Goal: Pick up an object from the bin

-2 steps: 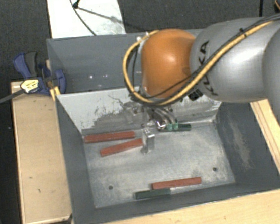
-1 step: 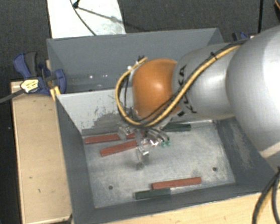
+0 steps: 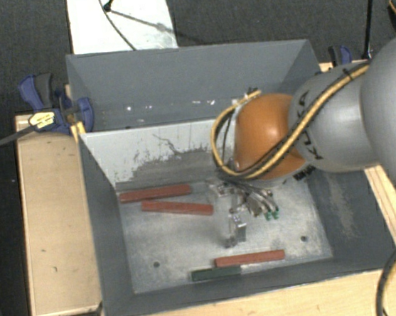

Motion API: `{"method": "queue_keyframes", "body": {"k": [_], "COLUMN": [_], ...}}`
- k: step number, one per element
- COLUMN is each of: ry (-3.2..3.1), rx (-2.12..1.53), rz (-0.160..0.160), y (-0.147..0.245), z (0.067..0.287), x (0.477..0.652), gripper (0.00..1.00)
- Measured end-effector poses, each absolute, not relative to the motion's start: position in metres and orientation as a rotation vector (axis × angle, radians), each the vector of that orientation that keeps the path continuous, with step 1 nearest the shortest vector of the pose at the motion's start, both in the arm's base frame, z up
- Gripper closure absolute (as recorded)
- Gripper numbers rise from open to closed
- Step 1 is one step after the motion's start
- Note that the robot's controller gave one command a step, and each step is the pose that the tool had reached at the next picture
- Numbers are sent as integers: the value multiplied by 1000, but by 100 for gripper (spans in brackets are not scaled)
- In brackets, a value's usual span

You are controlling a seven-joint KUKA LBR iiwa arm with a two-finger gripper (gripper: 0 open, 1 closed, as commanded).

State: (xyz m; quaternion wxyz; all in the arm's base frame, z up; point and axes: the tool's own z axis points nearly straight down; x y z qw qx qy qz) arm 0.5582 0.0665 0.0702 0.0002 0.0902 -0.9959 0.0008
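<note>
Gripper (image 3: 234, 233) above bare bin (image 3: 166, 250) floor, its grip I cannot tell; red-brown bar (image 3: 250, 258) just beside; arm (image 3: 337, 122) lettering, seemingly KUKA.

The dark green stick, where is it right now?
In the camera view, the dark green stick lies by the near wall of the bin, left of and below a reddish-brown stick.

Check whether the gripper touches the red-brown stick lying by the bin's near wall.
Apart. In the camera view the gripper ends short of the red-brown stick, with a strip of bare bin floor between them.
</note>
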Motion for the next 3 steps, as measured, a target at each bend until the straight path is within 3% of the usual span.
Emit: {"method": "queue_keyframes", "body": {"k": [1,2,3], "ry": [-3131,-3129,-3029], "rx": [332,319,870], "rz": [-4,-2,1], "y": [111,109,106], "z": [71,71,238], "x": [591,590,565], "gripper": [0,100,100]}}
